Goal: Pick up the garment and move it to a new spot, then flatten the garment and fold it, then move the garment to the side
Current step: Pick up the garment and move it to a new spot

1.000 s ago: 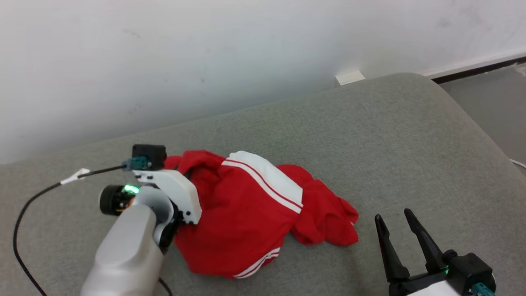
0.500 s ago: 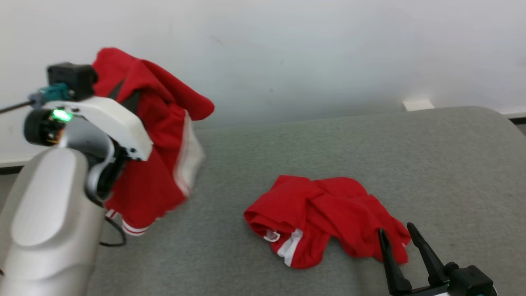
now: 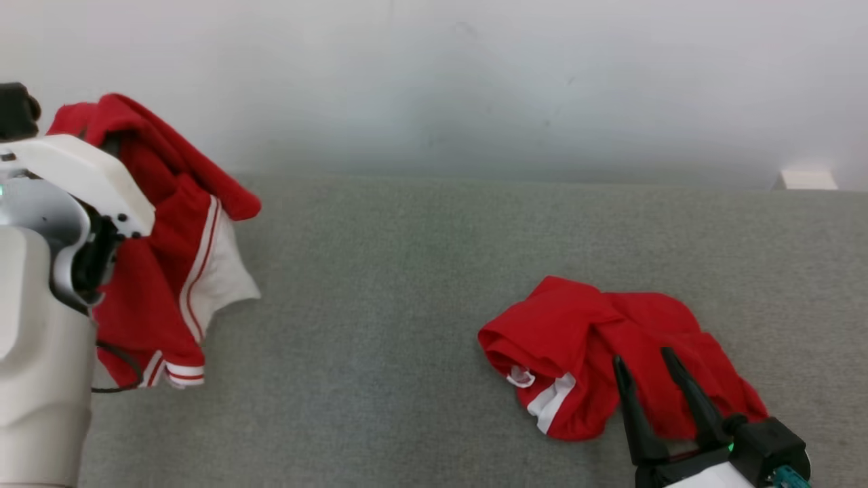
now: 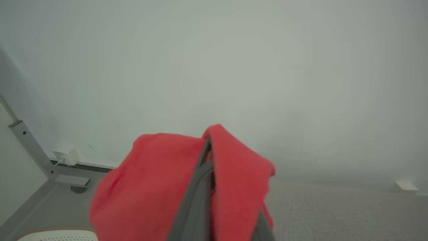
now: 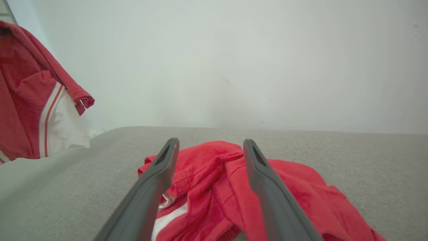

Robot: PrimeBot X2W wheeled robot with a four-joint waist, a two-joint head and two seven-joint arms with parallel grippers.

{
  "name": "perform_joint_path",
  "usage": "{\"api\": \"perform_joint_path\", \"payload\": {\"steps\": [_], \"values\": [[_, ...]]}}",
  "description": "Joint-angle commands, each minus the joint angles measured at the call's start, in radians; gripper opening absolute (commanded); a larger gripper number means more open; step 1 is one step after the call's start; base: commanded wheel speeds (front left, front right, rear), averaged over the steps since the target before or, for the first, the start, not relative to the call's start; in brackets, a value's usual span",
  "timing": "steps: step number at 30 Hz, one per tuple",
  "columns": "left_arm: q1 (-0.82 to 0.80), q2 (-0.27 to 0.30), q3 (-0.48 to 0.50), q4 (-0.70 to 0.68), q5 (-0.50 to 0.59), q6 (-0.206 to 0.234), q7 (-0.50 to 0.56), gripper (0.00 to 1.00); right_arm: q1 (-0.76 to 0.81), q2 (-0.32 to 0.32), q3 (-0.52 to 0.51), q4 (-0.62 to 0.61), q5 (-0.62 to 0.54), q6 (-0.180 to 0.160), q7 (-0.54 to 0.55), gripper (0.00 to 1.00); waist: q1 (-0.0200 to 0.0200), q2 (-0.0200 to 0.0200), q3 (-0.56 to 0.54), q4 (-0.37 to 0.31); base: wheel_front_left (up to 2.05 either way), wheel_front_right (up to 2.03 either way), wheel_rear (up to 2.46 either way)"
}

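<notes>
My left gripper (image 4: 206, 157) has its two fingers pressed together on a fold of the red-and-white garment (image 3: 169, 271). In the left wrist view the red cloth (image 4: 150, 187) bulges over both sides of the closed fingers. From the head view the garment hangs clear of the grey cushion (image 3: 407, 305) at the far left, partly behind the left arm (image 3: 41, 271). A white panel with thin red stripes faces right, and a striped hem is at the bottom. The fingertips themselves are hidden behind the cloth there.

My right gripper (image 3: 643, 357) sits at the lower right with its fingers spread wide and nothing between them. In the right wrist view the open gripper (image 5: 210, 143) points over the other red garment (image 5: 214, 174), which lies crumpled on the cushion with a bit of white trim at its near edge. The fingers hover above that cloth and do not touch it. The held garment (image 5: 26, 110) hangs at the left of that view, well apart from the one on the cushion (image 3: 583, 346). A plain pale wall (image 3: 434, 81) stands behind the cushion.
</notes>
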Motion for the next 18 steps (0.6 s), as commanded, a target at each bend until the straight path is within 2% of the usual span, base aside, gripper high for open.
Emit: {"api": "perform_joint_path", "payload": {"steps": [1, 7, 14, 16, 17, 18], "values": [[-0.018, -0.011, 0.002, 0.019, -0.007, 0.003, -0.015, 0.0, -0.015, 0.0, 0.003, -0.004, 0.003, -0.002, 0.001, 1.0, 0.0, 0.0, 0.039, 0.029, 0.0, 0.0, 0.0], [-0.049, -0.036, 0.022, 0.211, -0.042, 0.017, -0.049, 0.0, -0.072, -0.007, 0.018, -0.008, -0.007, -0.002, 0.001, 1.0, 0.0, 0.0, 0.118, 0.038, 0.0, 0.0, 0.0], [-0.076, -0.051, 0.06, 0.416, -0.105, 0.002, -0.037, 0.02, -0.115, -0.01, 0.031, 0.001, -0.001, -0.002, 0.001, 1.0, 0.0, 0.0, 0.171, 0.015, 0.0, 0.0, 0.0], [-0.079, -0.047, 0.056, 0.459, -0.104, -0.006, -0.029, 0.47, -0.118, -0.01, 0.028, 0.005, 0.002, -0.002, 0.001, 1.0, 0.0, 0.0, 0.176, 0.01, 0.0, 0.0, 0.0], [-0.082, -0.046, 0.056, 0.477, -0.108, -0.009, -0.026, 1.0, -0.121, -0.009, 0.027, 0.006, 0.002, -0.002, 0.001, 1.0, 0.0, 0.0, 0.177, 0.008, 0.0, 0.0, 0.0], [-0.084, -0.043, 0.055, 0.496, -0.109, -0.014, -0.021, 1.0, -0.123, -0.009, 0.025, 0.007, 0.002, -0.002, 0.001, 1.0, 0.0, 0.0, 0.178, 0.007, 0.0, 0.0, 0.0]]}}
